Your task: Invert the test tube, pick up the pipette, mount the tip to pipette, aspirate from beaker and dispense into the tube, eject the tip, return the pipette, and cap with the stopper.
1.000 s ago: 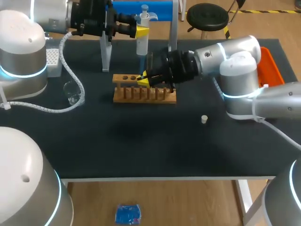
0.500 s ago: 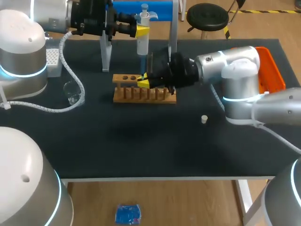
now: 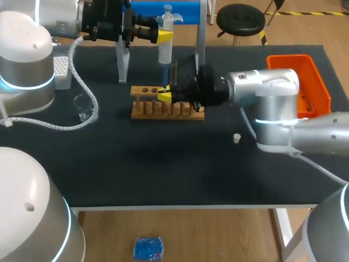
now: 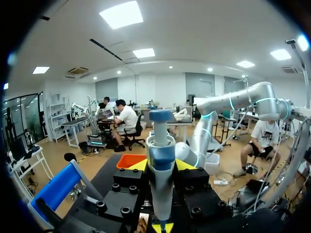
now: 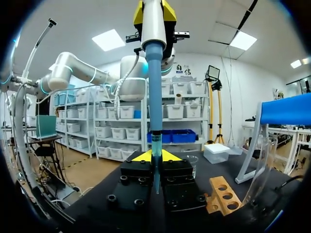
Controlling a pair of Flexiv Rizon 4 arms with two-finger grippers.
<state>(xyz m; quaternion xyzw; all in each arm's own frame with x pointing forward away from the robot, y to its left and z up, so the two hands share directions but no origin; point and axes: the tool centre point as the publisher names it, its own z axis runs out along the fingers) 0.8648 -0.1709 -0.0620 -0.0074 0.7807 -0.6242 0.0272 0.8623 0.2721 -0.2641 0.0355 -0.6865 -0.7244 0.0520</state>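
Two left fingers (image 3: 166, 36) clench the pipette (image 3: 164, 49) at the counter's (image 3: 163, 164) twelve o'clock, long axis vertical, tip pointing down. At its six o'clock, by the tip, sit the right fingers (image 3: 165, 96), clenched. Just beside them the test tube (image 3: 174, 73) stands upright on the rack (image 3: 163, 111).

The left hand (image 4: 163, 166) grips a pipette (image 4: 161, 179) between its two yellow-tipped fingers (image 4: 140, 165), one pressing on each side. The pipette has a pale barrel and a blue and white plunger head. Ahead, on the dark tabletop (image 4: 104, 171), sits an orange tray (image 4: 129, 160). Beside the tray is the grey right arm (image 4: 197, 141). A blue bar (image 4: 56, 187) slants off to one side of the hand.
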